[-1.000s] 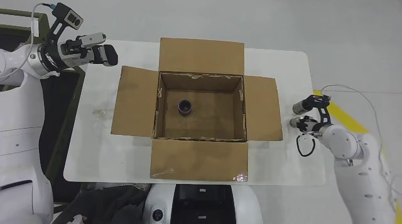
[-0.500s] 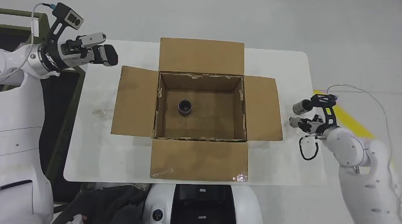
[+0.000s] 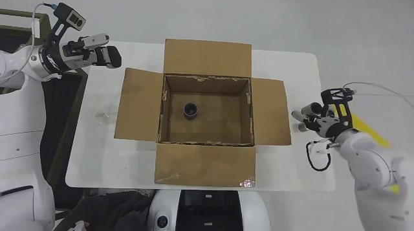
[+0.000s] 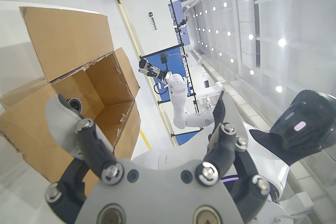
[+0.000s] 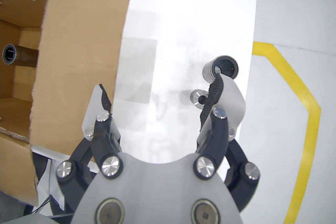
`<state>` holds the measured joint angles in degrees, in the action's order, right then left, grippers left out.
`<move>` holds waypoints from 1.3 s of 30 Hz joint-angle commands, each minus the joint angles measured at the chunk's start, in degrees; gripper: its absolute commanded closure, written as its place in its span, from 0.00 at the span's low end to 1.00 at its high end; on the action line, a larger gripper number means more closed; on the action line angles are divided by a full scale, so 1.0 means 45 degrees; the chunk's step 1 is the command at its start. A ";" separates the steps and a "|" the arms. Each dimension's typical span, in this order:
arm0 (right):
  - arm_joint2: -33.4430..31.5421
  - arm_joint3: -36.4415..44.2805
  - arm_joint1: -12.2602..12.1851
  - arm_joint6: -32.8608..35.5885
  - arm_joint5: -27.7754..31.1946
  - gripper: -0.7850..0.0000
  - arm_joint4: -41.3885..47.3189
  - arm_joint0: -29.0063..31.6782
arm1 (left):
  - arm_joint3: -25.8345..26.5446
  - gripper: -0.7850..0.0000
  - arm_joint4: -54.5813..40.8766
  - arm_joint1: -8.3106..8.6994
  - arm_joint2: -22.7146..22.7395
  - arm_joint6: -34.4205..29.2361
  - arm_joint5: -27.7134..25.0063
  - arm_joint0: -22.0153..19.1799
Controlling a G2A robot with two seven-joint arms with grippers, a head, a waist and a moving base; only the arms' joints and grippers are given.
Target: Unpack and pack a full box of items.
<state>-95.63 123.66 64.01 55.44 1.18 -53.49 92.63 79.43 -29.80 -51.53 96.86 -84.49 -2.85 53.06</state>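
Observation:
An open cardboard box (image 3: 206,56) sits mid-table with its flaps spread; one dark cylinder (image 3: 191,110) lies on its floor, also seen as the cylinder (image 5: 15,55) past the flap and the cylinder (image 4: 74,103) in the left wrist view. A silver metal cylinder (image 5: 220,69) lies on the table right of the box, with a small metal piece (image 5: 196,97) beside it. My right gripper (image 5: 160,88) is open well above the table, clear of that silver cylinder (image 3: 312,109). My left gripper (image 3: 111,57) hangs open and empty over the table's far-left corner.
The white table (image 3: 284,69) has bare surface on both sides of the box. A dark green crate (image 3: 65,101) stands off the table's left edge. A yellow floor line (image 5: 302,93) runs past the table's right side.
The right arm's wrist has turned and its elbow has swung outward, the gripper rising away from the silver cylinder. The left arm has not moved.

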 commanded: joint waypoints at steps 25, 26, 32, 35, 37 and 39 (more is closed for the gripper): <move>0.7651 -0.1039 0.0509 0.1780 0.1835 0.02 -0.0298 -0.6274 | 0.0000 0.00 0.0000 0.0000 0.0000 0.0000 0.0000 0.0000; 0.7988 -0.1411 0.0579 0.1706 0.1874 0.02 -0.0246 -0.6614 | 0.0000 0.00 0.0000 0.0000 0.0000 0.0000 0.0000 0.0000; 0.9874 -0.3587 0.1095 0.1194 0.1698 0.00 0.0652 -0.8298 | 0.0000 0.00 0.0000 0.0000 0.0000 0.0000 0.0000 0.0000; 1.0695 -0.4496 0.1358 0.1069 0.1630 0.00 0.0888 -0.8983 | 0.0000 0.00 0.0000 0.0000 0.0000 0.0000 0.0000 0.0000; 1.1165 -0.5087 0.1528 0.1076 0.1639 0.00 0.1056 -0.9402 | 0.0000 0.00 0.0000 0.0000 0.0000 0.0000 0.0000 0.0000; 1.1550 -0.5589 0.1690 0.0917 0.1589 0.00 0.1145 -0.9749 | 0.0000 0.00 0.0000 0.0000 0.0000 0.0000 0.0000 0.0000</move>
<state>-44.42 99.61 71.32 59.91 8.43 -48.46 49.48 79.43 -29.80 -51.53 96.86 -84.49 -2.85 53.06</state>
